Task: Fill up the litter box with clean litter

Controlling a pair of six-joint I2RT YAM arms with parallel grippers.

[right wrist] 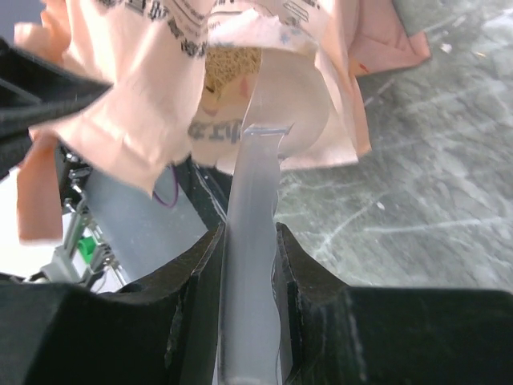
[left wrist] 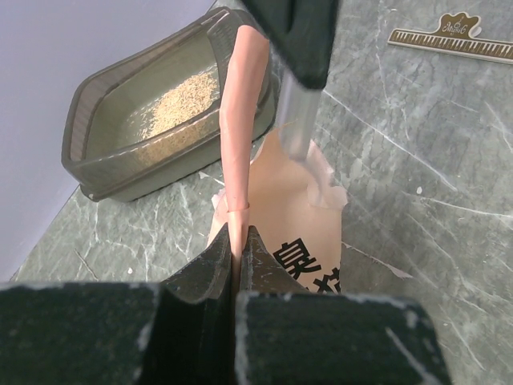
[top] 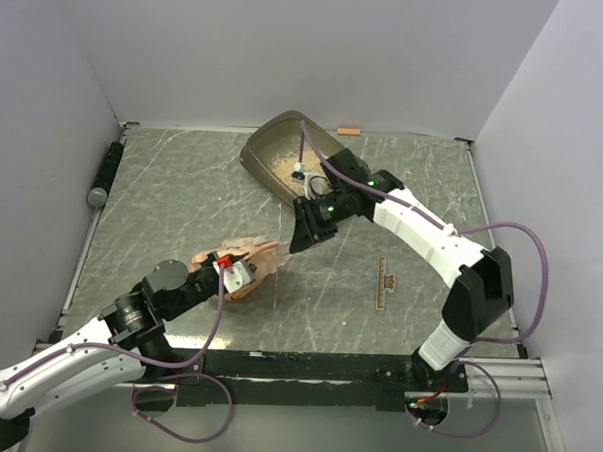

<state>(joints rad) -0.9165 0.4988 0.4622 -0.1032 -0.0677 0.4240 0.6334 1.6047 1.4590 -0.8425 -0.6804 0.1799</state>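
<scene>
The grey-brown litter box (top: 257, 149) sits at the back of the table with a patch of tan clean litter (top: 281, 165) inside; the left wrist view shows the litter box (left wrist: 80, 120) and its litter (left wrist: 180, 108) too. The salmon-pink bag (top: 255, 259) lies mid-table. My left gripper (top: 228, 268) is shut on the bag's thin upright edge (left wrist: 240, 120). My right gripper (top: 306, 231) is shut on the handle of a translucent scoop (right wrist: 252, 176), whose bowl is inside the bag's open mouth (right wrist: 144, 88), against the litter (right wrist: 232, 64) there.
A tan ruler (top: 383, 283) lies on the marble-patterned table right of the bag. A dark cylinder (top: 107, 172) rests by the left wall. A small orange piece (top: 348, 131) sits at the back edge. White walls close in three sides.
</scene>
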